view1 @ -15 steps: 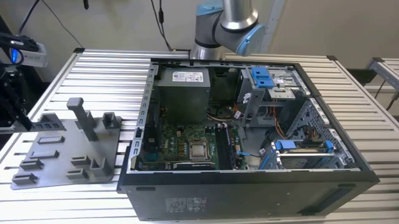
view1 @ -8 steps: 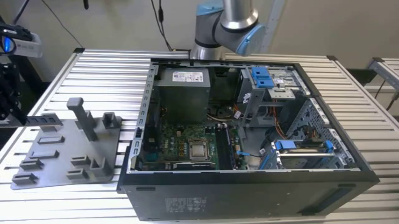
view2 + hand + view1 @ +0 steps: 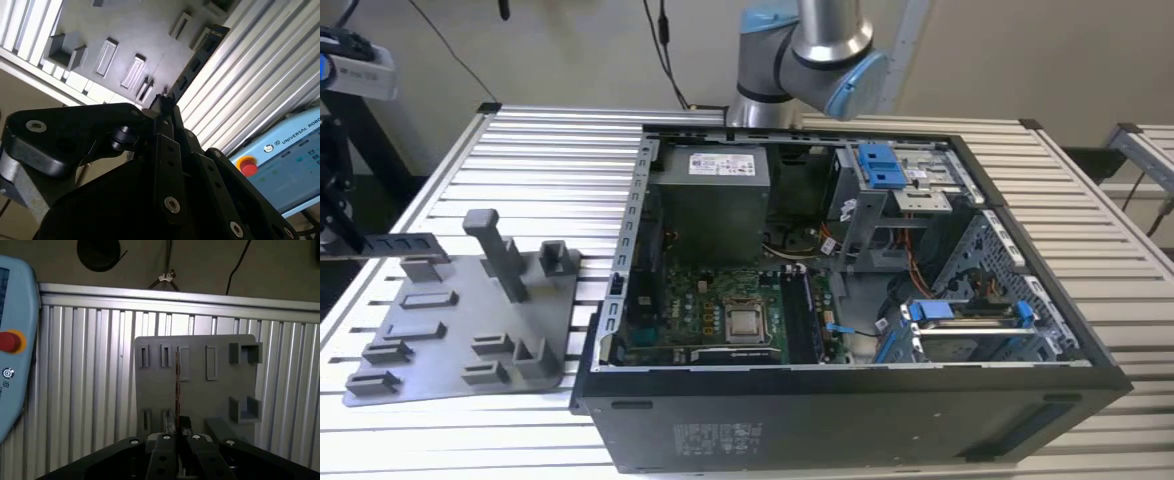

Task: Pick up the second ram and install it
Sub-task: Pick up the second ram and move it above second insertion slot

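Observation:
My gripper (image 3: 165,106) is shut on the second ram (image 3: 196,64), a thin dark stick with black chips that sticks out past the fingertips over the grey tray (image 3: 125,30). In the first wrist view the ram (image 3: 177,385) shows edge-on as a thin line rising from the gripper (image 3: 177,432) across the tray (image 3: 210,395). In the exterior view, the gripper (image 3: 336,240) is at the left edge. There it holds the ram (image 3: 400,246) level above the far corner of the tray (image 3: 454,340), well away from the open computer case (image 3: 854,400).
The motherboard (image 3: 720,310) lies inside the case, with dark memory slots (image 3: 798,320) beside the processor socket. Raised grey blocks (image 3: 500,255) stand on the tray. A blue teach pendant (image 3: 287,160) with a red button lies on the ribbed metal table (image 3: 1121,260).

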`<state>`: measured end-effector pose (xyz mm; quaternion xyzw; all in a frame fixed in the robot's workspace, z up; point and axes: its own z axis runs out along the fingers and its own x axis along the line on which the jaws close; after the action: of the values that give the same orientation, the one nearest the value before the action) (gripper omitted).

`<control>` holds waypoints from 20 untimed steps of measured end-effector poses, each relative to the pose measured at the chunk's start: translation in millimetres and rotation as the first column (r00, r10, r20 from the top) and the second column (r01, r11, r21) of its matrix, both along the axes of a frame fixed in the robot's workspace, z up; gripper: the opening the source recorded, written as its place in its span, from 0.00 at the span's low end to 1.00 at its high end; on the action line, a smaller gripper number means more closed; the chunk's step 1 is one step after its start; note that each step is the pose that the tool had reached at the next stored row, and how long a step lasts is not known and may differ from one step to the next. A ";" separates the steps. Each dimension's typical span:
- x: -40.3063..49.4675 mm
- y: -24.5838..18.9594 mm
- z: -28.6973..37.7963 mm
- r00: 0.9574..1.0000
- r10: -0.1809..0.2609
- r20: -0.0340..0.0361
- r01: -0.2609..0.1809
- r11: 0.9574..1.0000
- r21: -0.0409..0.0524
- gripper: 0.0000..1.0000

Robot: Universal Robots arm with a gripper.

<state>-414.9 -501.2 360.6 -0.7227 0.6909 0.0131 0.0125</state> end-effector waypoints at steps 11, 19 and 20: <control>0.0 0.0 18.6 1.000 0.000 0.000 0.000 1.000 0.000 0.14; 0.0 0.0 27.4 1.000 0.000 0.000 0.000 1.000 0.000 0.14; 0.0 0.0 27.4 1.000 0.000 0.000 0.000 1.000 0.000 0.14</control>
<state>-414.9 -501.2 388.0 -0.7227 0.6909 0.0131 0.0126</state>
